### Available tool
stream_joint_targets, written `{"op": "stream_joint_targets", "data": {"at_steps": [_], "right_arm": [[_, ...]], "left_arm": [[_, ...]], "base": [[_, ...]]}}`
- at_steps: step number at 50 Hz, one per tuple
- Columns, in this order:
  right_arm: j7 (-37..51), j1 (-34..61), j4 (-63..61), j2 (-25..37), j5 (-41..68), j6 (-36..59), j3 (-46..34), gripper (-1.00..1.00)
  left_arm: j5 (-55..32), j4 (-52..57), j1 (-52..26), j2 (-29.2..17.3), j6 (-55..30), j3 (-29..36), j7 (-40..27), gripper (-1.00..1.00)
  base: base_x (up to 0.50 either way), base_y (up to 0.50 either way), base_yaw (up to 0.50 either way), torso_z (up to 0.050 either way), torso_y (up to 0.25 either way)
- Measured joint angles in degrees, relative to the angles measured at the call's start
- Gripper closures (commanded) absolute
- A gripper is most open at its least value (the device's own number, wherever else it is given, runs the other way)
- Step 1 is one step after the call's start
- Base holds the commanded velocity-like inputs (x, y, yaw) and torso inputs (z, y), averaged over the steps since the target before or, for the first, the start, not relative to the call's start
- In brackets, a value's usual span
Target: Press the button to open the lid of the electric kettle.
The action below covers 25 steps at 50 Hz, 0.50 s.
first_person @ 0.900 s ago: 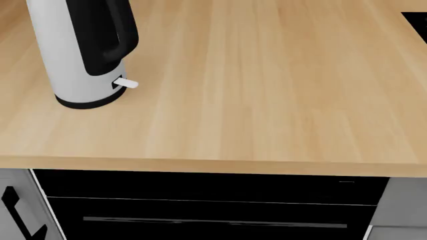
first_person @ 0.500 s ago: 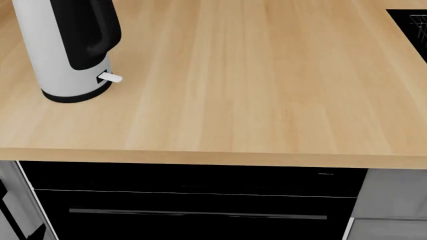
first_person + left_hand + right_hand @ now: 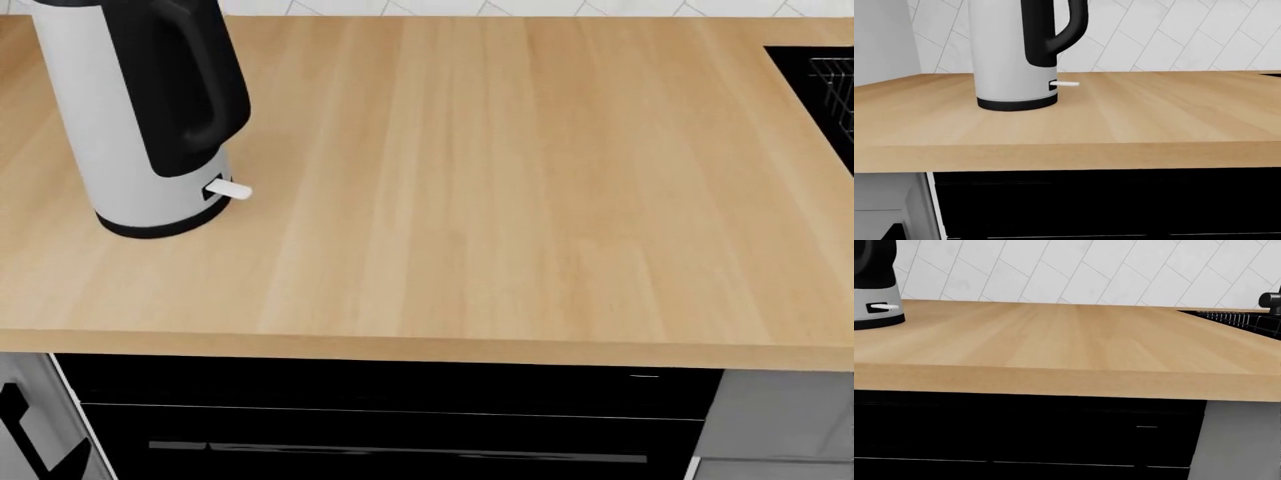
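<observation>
A simulated home kitchen is showing a wooden tabletop (image 3: 534, 180) carrying an electric kettle (image 3: 127, 130), backed by white herringbone tiles (image 3: 1087, 275), above a black built-in oven (image 3: 387, 430).

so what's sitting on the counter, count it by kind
kettle: 1
lever tab on the kettle: 1
sink, at the counter's far right edge: 1
Total: 3
No gripper shows in any view, and the button is not visible.
</observation>
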Motion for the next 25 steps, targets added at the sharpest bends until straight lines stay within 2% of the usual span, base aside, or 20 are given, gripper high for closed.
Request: {"op": "stream_joint_targets", "data": {"at_steps": [16,25], "right_arm": [[1.27,-1.12,-0.35,1.22,0.56,-0.72,-1.51,-1.00],[1.88,-1.68,-0.66,1.81,0.99,-0.96,-2.12,-1.00]], "left_arm": [[-0.60,0.65,1.63,-1.13,1.15,1.65,-1.19,-1.00],[-1.72,0.30,2.51,-1.50,1.68,1.76,-2.04,-1.00]], "base": [[0.00,0.00,0.00,0.050,0.000],[0.00,0.00,0.00,0.000,0.000]]}}
